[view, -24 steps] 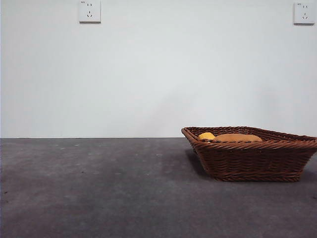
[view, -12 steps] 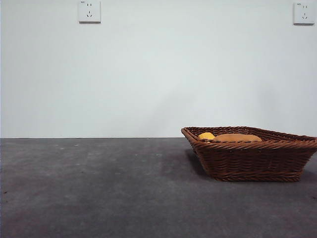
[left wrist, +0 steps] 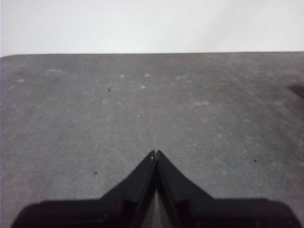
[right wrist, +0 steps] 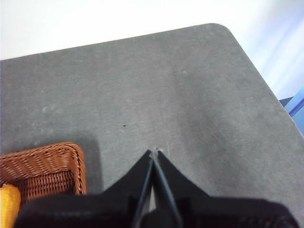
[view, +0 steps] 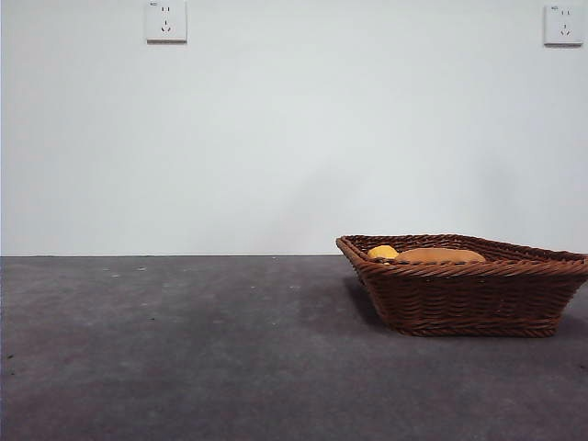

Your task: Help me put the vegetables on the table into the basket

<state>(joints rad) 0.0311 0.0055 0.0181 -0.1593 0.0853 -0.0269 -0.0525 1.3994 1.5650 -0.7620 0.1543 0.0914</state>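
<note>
The brown wicker basket [view: 464, 285] stands on the dark grey table [view: 184, 349] at the right in the front view. Inside it, the yellow corn cob [view: 383, 252] and the tan-orange potato [view: 441, 255] show just above the rim. The eggplant is hidden from view. A corner of the basket [right wrist: 45, 168] with the corn cob's yellow end [right wrist: 8, 204] shows in the right wrist view, beside my right gripper [right wrist: 154, 152], which is shut and holds nothing. My left gripper [left wrist: 155, 153] is shut too, over bare table [left wrist: 142, 95]. Neither arm appears in the front view.
Two wall sockets [view: 166, 20] [view: 563, 23] sit high on the white wall behind the table. The table's rounded far corner [right wrist: 223, 29] and its side edge show in the right wrist view, with a blue object [right wrist: 297, 102] beyond the edge.
</note>
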